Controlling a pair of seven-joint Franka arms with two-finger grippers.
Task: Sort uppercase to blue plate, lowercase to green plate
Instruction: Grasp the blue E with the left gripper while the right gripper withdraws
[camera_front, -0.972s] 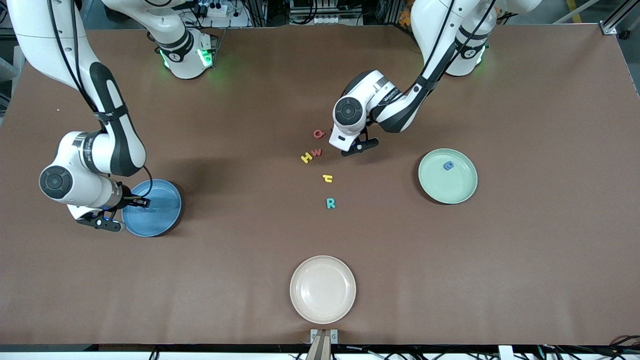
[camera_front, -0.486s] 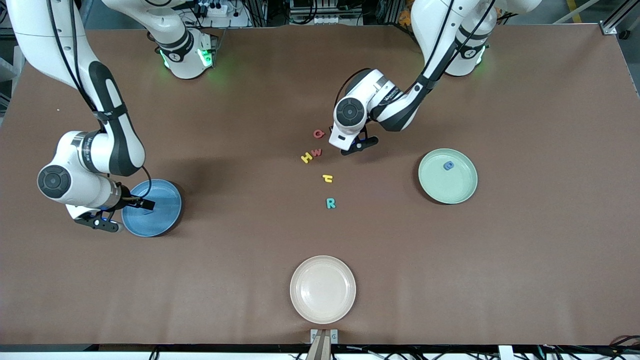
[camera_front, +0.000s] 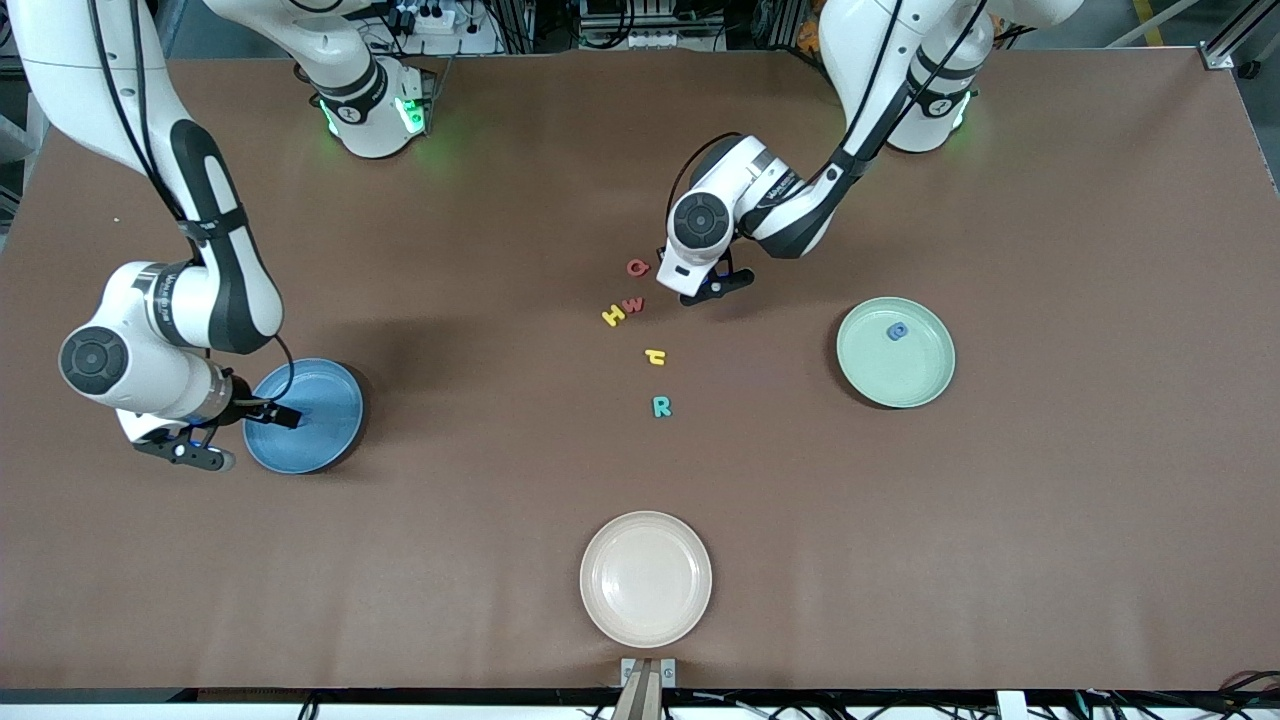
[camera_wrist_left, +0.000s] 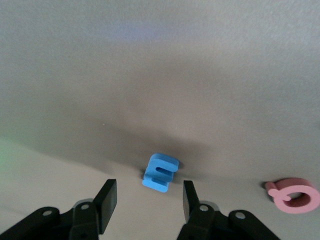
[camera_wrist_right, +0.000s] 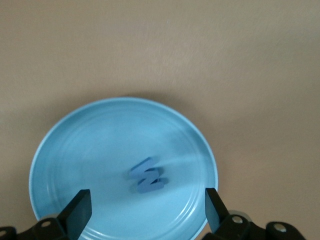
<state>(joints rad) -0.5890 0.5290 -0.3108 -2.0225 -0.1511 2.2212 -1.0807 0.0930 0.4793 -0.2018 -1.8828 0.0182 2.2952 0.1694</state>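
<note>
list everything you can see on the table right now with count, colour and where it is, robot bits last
round sky-blue plate: 1, blue, toward the right arm's end of the table
foam capital M: 1, blue, lying in the sky-blue plate
round pale mint-green plate: 1, green, toward the left arm's end
rounded foam letter: 1, blue, in the mint-green plate
round cream plate: 1, cream, nearest the front camera
foam Q: 1, red, mid-table
foam w: 1, red, beside the foam H: 1, yellow
small h-like foam letter: 1, yellow, nearer the camera than the w
foam R: 1, teal, nearer still
small foam m: 1, blue, on the table by the Q
left gripper: open, low over the small m
right gripper: open, over the sky-blue plate
</note>
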